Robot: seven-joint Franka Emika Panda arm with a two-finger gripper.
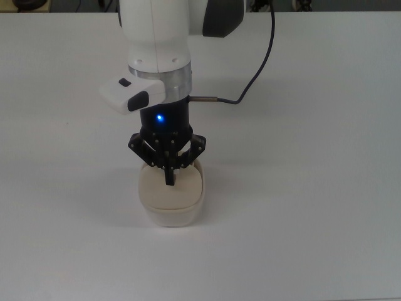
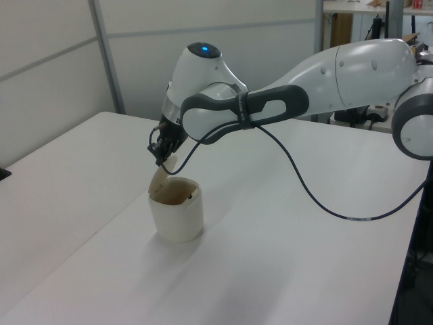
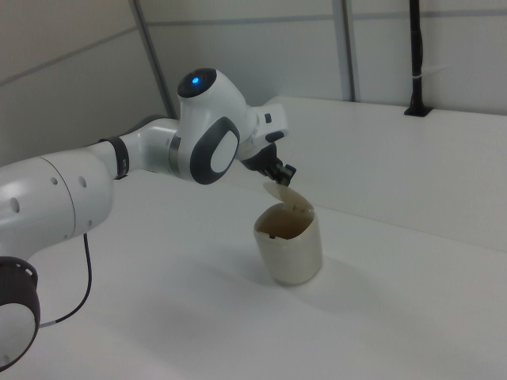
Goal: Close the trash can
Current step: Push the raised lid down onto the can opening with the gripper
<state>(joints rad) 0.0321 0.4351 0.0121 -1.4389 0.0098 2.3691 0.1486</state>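
Pressing hand [image 1: 169, 180] against tilted lid [image 3: 285, 195]

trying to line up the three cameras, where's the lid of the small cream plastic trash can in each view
Top view: the flat cream plastic lid is low centre, under the black gripper.
Left view: the lid is left of centre, tilted over the bin's opening.
Right view: the lid is near centre, tilted above the rim.
Shared landmark: the gripper touching the lid.
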